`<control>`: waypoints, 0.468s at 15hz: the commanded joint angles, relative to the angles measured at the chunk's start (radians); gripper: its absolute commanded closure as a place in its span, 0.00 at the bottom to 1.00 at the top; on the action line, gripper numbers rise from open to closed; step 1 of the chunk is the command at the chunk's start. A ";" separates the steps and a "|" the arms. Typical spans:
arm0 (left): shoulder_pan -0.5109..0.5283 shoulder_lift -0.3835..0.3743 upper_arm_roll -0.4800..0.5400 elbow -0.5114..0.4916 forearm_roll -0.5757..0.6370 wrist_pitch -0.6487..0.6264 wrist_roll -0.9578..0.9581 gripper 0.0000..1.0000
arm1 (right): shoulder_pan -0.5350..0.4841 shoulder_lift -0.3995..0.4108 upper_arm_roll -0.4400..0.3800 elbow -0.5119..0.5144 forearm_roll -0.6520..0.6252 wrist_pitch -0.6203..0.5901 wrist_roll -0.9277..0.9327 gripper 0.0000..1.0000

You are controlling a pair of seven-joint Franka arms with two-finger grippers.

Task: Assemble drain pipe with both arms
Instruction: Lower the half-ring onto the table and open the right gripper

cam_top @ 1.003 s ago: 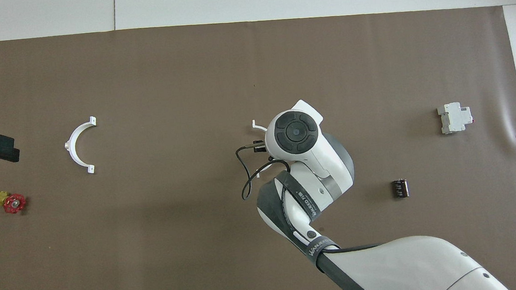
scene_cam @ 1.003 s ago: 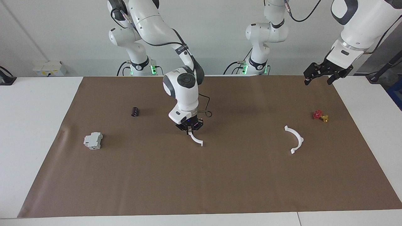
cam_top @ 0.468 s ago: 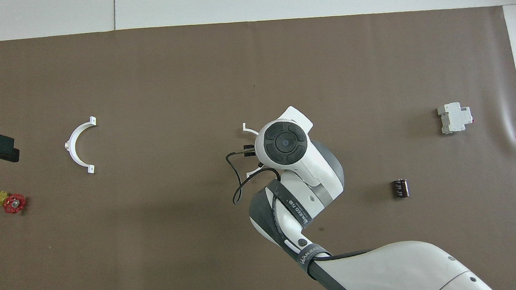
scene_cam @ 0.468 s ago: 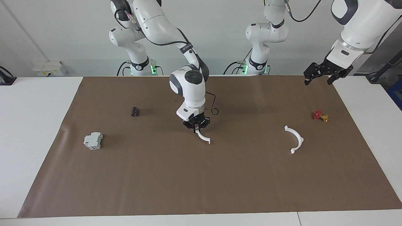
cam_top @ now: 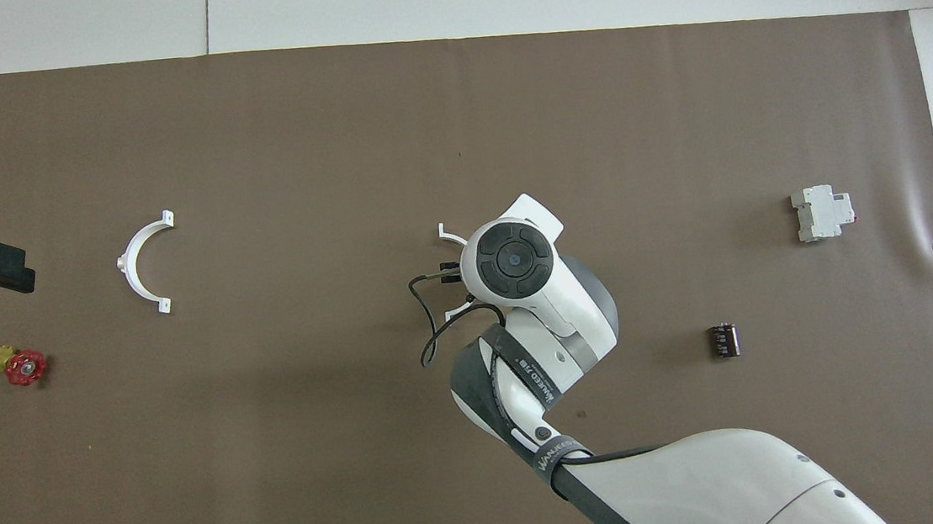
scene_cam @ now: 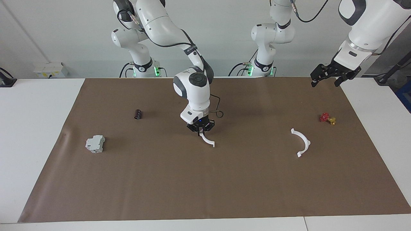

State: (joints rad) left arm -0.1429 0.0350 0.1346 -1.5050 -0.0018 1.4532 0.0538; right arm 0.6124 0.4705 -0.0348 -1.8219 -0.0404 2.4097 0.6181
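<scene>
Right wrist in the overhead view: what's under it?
A white half-ring, only its end tabs showing past the wrist. Its middle and the right gripper are covered; the facing view shows that gripper shut on it above the mat.

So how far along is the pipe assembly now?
Early. Done: the right tool is shut on one half-ring, over mid-mat. The other half-ring lies alone near the left arm's end. The left tool hangs open, waiting. Left: bring the halves together and join them.
</scene>
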 commanded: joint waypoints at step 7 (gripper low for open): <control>-0.015 0.002 0.016 -0.009 -0.009 0.012 -0.008 0.00 | -0.022 -0.104 -0.005 0.007 -0.015 -0.076 0.017 0.00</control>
State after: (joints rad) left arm -0.1429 0.0367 0.1346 -1.5051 -0.0018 1.4532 0.0538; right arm 0.6197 0.4395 -0.0408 -1.8039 -0.0405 2.3867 0.6184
